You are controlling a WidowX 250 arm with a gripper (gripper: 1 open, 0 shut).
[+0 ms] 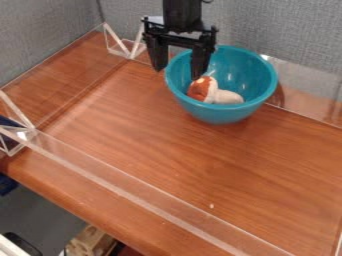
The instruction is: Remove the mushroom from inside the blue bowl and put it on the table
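Observation:
The blue bowl (238,95) stands on the table (147,140) toward the back right. Inside it lies the mushroom (211,92), orange-red part to the left and cream-white part to the right. My gripper (182,62) hangs pointing down over the bowl's left rim, open with nothing between its fingers. One dark finger (203,61) reaches down in front of the bowl's interior just left of the mushroom; the other finger (158,55) is outside the bowl on the left.
Low clear acrylic walls (80,160) edge the tabletop on all sides. A grey fabric backdrop (54,30) rises behind. The wood surface stretches to the left and front of the bowl.

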